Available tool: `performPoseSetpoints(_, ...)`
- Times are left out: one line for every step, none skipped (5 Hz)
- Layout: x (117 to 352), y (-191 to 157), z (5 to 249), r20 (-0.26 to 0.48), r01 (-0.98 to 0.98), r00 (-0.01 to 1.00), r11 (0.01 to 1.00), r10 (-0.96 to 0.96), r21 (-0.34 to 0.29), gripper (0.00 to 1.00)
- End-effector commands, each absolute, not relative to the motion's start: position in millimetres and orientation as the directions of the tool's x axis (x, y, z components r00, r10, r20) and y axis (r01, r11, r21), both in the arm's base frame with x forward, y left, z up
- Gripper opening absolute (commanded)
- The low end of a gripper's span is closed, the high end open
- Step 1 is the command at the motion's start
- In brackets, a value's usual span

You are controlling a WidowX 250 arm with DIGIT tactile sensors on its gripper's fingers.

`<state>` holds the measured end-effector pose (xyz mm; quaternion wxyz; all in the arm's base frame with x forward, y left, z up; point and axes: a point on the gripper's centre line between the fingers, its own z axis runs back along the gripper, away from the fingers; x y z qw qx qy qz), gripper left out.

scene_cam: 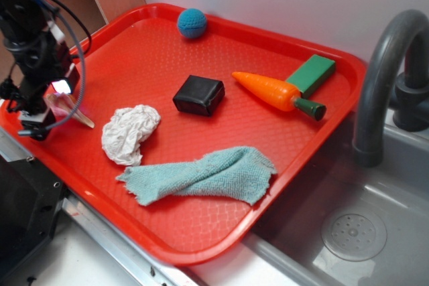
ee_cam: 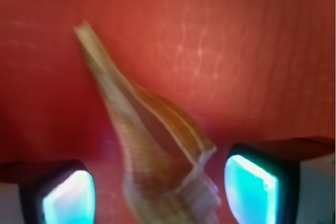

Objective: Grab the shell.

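Note:
The shell (scene_cam: 70,110) lies at the left edge of the red tray (scene_cam: 221,232), its pale point aimed toward the paper wad. In the wrist view the tan ribbed shell (ee_cam: 152,140) fills the middle, wide end near the camera and point running up to the left. My gripper (scene_cam: 50,106) is down over its wide end. The gripper (ee_cam: 160,195) is open, one glowing pad (ee_cam: 68,199) left of the shell and the other pad (ee_cam: 251,187) right of it, with a strip of red tray showing on each side.
A crumpled white paper wad (scene_cam: 129,132) sits just right of the shell. A teal cloth (scene_cam: 201,175), black block (scene_cam: 199,94), carrot (scene_cam: 275,92), green block (scene_cam: 312,74) and blue ball (scene_cam: 192,23) also lie on the tray. Faucet (scene_cam: 382,78) and sink (scene_cam: 348,232) are at right.

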<state>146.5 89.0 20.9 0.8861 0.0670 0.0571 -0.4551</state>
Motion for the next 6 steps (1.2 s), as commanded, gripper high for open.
performPoseSetpoints(167.3, 82.4, 0.1, -0.223, 0.802, 0.594, 0.591, -0.773, 0.088, 1.00)
performPoseSetpoints(165.6, 73.1, 1.8, -0.209, 0.822, 0.567, 0.562, -0.797, 0.089, 0.00)
performPoseSetpoints(163.7, 60.8, -1.8, -0.203, 0.844, 0.533, 0.532, -0.822, 0.062, 0.00)
performPoseSetpoints(172.0, 47.3, 24.7, -0.180, 0.763, 0.645, 0.638, -0.743, 0.103, 0.00)
performPoseSetpoints(190.9, 30.6, 73.8, -0.191, 0.576, 0.815, 0.799, -0.547, 0.173, 0.00)
performPoseSetpoints(203.5, 2.6, 124.5, -0.165, 0.341, 0.939, 0.890, -0.303, 0.303, 0.00)
